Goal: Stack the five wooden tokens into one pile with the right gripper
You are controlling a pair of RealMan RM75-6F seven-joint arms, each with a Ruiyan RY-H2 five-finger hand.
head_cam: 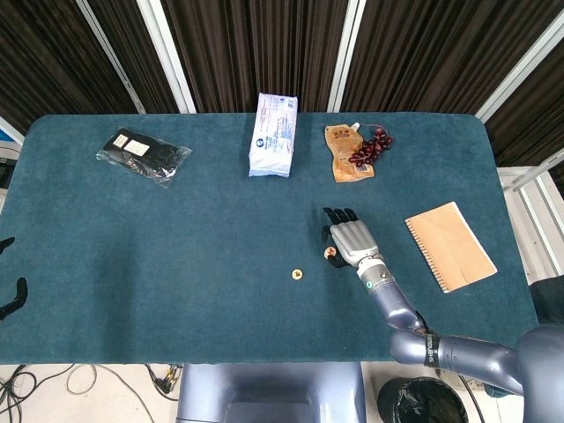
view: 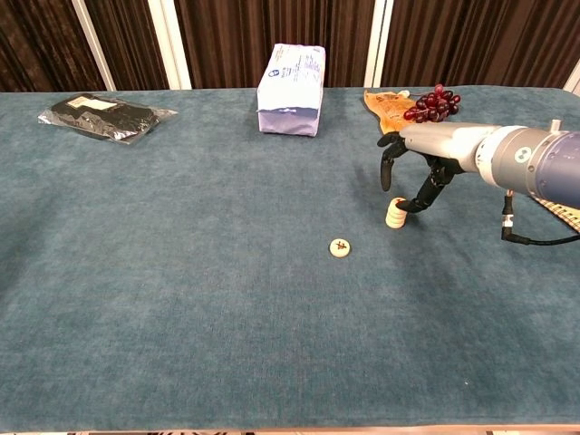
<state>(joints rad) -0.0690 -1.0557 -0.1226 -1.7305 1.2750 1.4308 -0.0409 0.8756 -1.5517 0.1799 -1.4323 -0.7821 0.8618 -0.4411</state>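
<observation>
A teal table (head_cam: 176, 229) fills the frame before dark slatted walls. Right of centre, the right hand (view: 412, 172) arches over one small pile of wooden tokens (view: 396, 214), fingers apart and gripping nothing; one finger seems to touch the pile. One loose token (view: 340, 247) lies lower left of the pile.

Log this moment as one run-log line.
right hand: open, above token pile | loose token: flat on table, apart from pile | left hand: idle at table edge
</observation>
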